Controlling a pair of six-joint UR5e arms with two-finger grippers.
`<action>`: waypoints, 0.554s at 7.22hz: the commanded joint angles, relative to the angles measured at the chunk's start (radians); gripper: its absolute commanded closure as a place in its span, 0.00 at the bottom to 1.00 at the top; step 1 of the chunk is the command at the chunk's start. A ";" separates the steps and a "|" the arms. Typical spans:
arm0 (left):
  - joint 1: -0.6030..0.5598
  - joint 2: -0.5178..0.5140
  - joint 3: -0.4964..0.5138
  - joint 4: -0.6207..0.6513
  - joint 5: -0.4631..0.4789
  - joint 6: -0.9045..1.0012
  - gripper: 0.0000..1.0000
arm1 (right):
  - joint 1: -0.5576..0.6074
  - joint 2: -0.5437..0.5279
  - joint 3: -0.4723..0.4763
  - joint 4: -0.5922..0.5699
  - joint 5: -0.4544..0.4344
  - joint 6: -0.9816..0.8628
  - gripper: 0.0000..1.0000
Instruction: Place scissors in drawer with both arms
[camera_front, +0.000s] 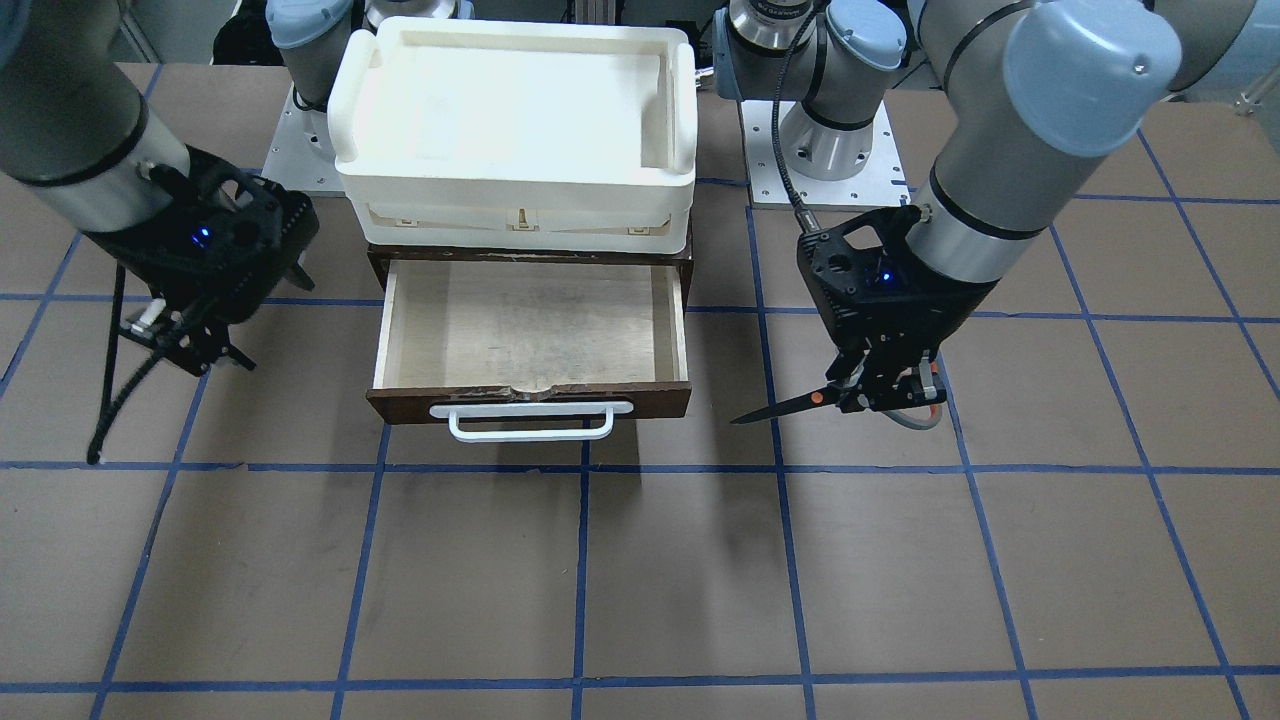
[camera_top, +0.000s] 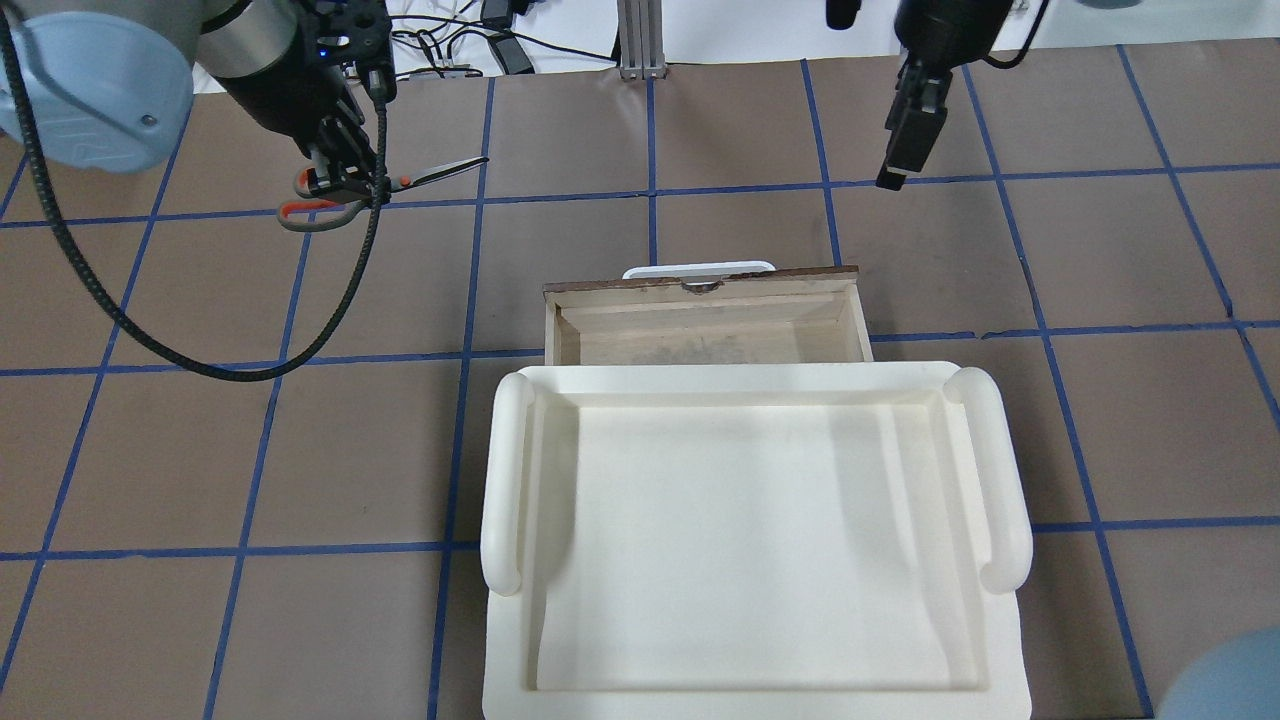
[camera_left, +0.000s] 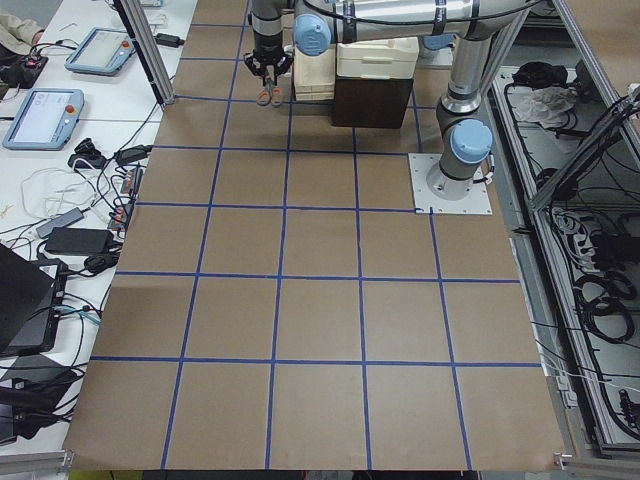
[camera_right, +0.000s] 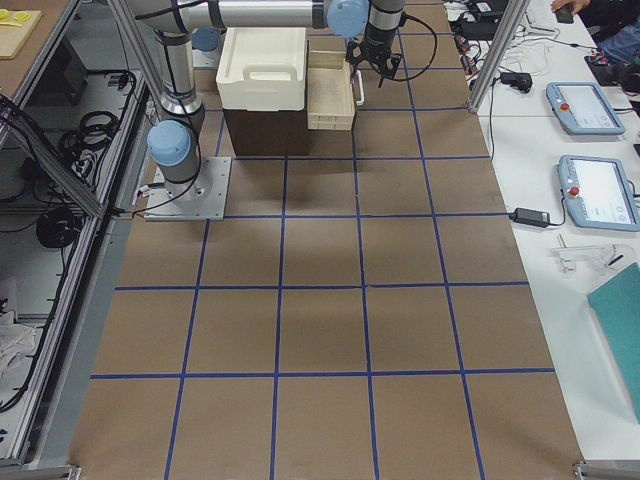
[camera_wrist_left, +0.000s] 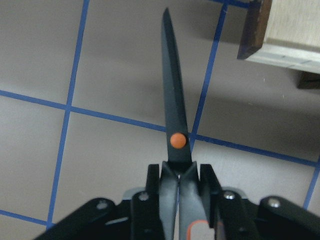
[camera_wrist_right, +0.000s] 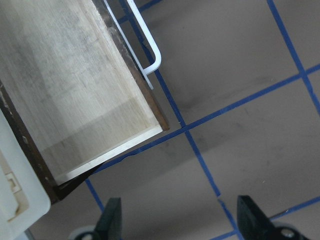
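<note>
My left gripper (camera_front: 880, 392) is shut on the scissors (camera_front: 800, 403) by the grey, orange-lined handles. The dark blades point toward the drawer (camera_front: 681, 320). In the overhead view the left gripper (camera_top: 345, 182) holds the scissors (camera_top: 420, 178) left of the drawer (camera_top: 700, 291). In the left wrist view the closed blades and orange pivot (camera_wrist_left: 178, 140) stick out past the fingers (camera_wrist_left: 154, 185). The drawer is pulled open and its pale interior (camera_wrist_right: 65, 75) is empty. My right gripper (camera_front: 205, 358) is open and empty on the drawer's other side, near its white handle (camera_wrist_right: 150, 50).
A cream-white plastic tray (camera_top: 505, 470) sits on top of the dark brown cabinet (camera_right: 262, 130) that holds the drawer. The brown tabletop carries a grid of blue tape. A black cable (camera_top: 150, 340) hangs from my left arm over the table.
</note>
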 joint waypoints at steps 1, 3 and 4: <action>-0.126 -0.005 -0.018 0.019 0.005 -0.167 1.00 | -0.008 -0.114 0.088 0.001 -0.003 0.504 0.15; -0.224 -0.015 -0.024 0.031 0.005 -0.294 1.00 | -0.004 -0.119 0.088 0.005 0.003 0.985 0.14; -0.258 -0.014 -0.023 0.036 0.005 -0.327 1.00 | -0.004 -0.129 0.090 0.004 -0.002 1.060 0.13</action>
